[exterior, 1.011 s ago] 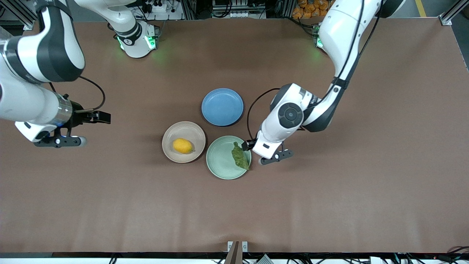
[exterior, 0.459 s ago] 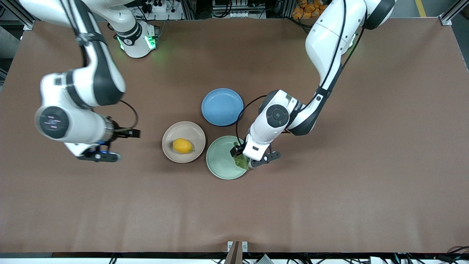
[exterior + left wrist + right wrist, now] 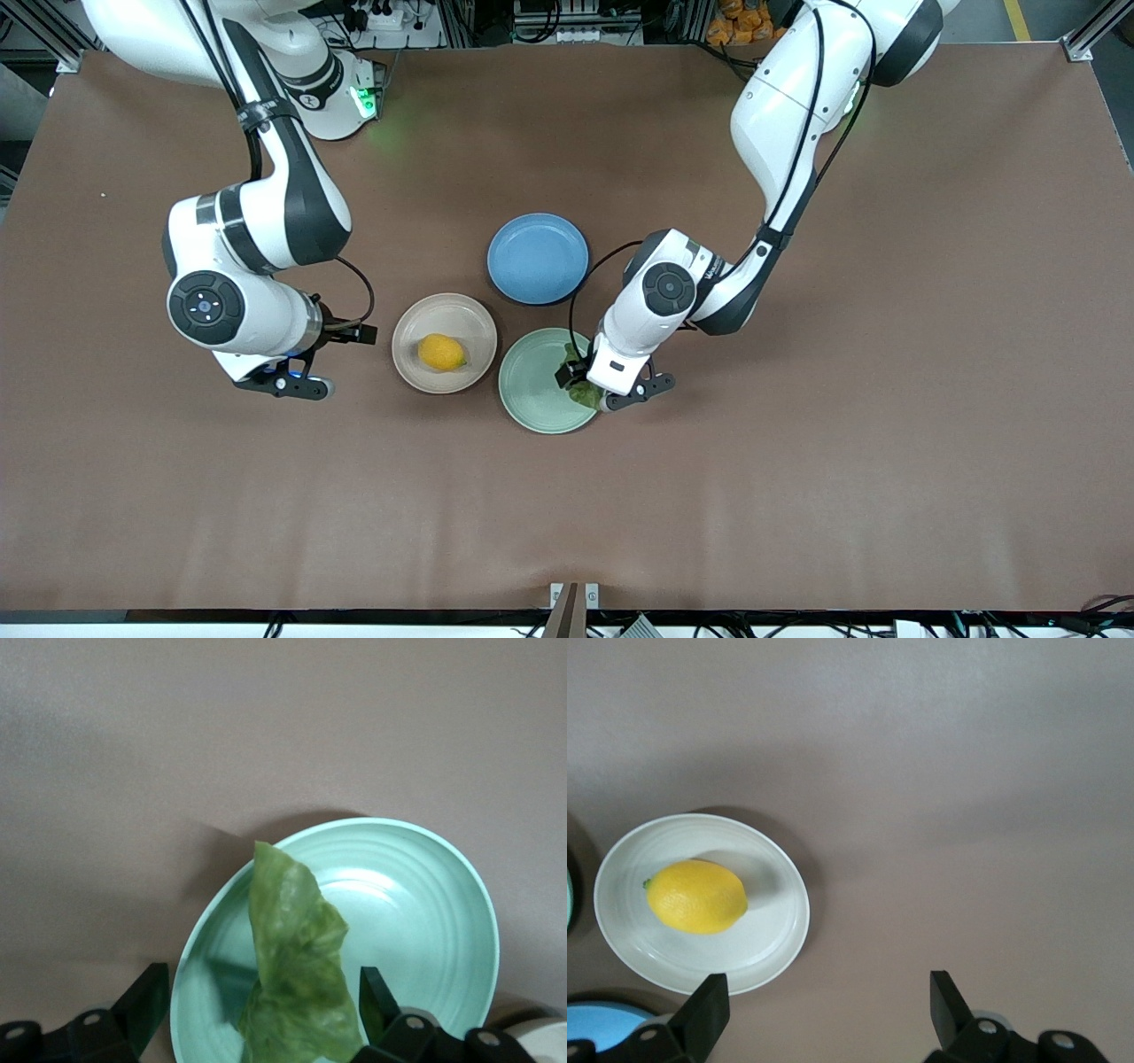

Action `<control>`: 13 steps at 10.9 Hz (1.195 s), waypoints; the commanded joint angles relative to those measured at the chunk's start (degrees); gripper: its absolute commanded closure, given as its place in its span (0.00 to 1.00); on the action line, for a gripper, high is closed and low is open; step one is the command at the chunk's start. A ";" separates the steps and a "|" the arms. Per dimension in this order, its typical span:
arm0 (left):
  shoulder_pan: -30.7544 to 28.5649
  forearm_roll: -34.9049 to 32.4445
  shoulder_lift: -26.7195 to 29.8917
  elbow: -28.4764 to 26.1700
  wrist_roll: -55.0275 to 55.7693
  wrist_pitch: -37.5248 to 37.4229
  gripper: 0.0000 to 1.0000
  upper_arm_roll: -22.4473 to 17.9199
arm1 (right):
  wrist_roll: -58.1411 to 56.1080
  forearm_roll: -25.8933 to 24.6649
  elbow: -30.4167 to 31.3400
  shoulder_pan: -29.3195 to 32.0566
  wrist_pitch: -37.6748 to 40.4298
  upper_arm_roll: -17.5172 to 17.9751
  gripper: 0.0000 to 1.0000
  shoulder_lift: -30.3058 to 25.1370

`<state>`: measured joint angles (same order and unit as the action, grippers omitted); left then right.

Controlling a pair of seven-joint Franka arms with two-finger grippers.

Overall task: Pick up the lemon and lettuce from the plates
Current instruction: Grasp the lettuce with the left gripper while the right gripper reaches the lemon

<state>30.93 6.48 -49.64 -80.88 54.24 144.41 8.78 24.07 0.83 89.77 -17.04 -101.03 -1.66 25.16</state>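
Observation:
The yellow lemon (image 3: 441, 353) lies on the beige-pink plate (image 3: 443, 312). The dark green lettuce (image 3: 580, 391) lies on the pale mint plate (image 3: 530, 383), at its edge toward the left arm's end, mostly hidden under my left hand. My left gripper (image 3: 602, 395) is open, low over that plate. In the left wrist view its fingers (image 3: 378, 994) stand on either side of the lettuce (image 3: 297, 970) on the mint plate (image 3: 425, 912). My right gripper (image 3: 285, 381) is open and empty over bare table beside the beige plate. The right wrist view shows the lemon (image 3: 698, 896) on its plate (image 3: 772, 930), apart from the right gripper (image 3: 826, 1010).
A blue plate (image 3: 538, 258) with nothing on it sits close to both other plates, farther from the front camera; its edge shows in the right wrist view (image 3: 602, 1025). The brown table spreads wide around the three plates.
My right arm has swung in from the table's end toward the beige plate. My left gripper has shifted over the mint plate and now covers most of the lettuce.

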 commanded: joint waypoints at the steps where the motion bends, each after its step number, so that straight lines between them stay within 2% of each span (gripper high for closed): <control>1: 0.54 1.08 -1.86 1.52 2.71 1.92 0.43 -0.34 | 1.67 0.39 -0.21 -0.20 -2.42 -0.10 0.00 1.03; 2: 0.54 1.08 -1.86 1.52 2.71 2.01 0.59 -0.34 | 0.81 4.75 0.57 1.90 -2.50 -0.10 0.00 0.77; 3: 0.45 1.08 -1.77 1.52 2.71 1.93 0.73 -0.34 | -0.24 7.06 0.67 2.10 -2.68 -0.18 0.00 0.68; 5: 0.45 0.99 -1.77 1.52 2.54 2.01 0.86 -0.43 | -5.85 6.99 4.16 1.23 -6.61 -0.27 0.00 -0.89; 6: 0.36 0.99 -1.69 1.52 2.45 1.93 0.87 -0.43 | -6.92 6.99 7.49 1.14 -9.77 -0.27 0.00 -1.95; 8: 0.36 0.81 -1.60 1.52 2.19 1.93 0.87 -0.52 | -6.50 6.90 8.93 -0.18 -11.91 -0.27 0.00 -2.40; 11: -0.08 0.38 -1.25 1.43 0.70 1.66 0.94 -0.69 | -5.27 6.90 10.33 -1.14 -13.66 -0.27 0.00 -2.31; 13: -0.43 0.29 -0.72 1.34 -0.45 1.49 0.97 -0.78 | -3.34 6.99 14.10 -2.64 -17.86 -0.19 0.00 -2.57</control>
<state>30.69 6.48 -50.50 -80.22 55.38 145.71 8.36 18.58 6.94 97.87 -18.09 -114.10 -1.79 25.15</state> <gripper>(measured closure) 0.930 0.000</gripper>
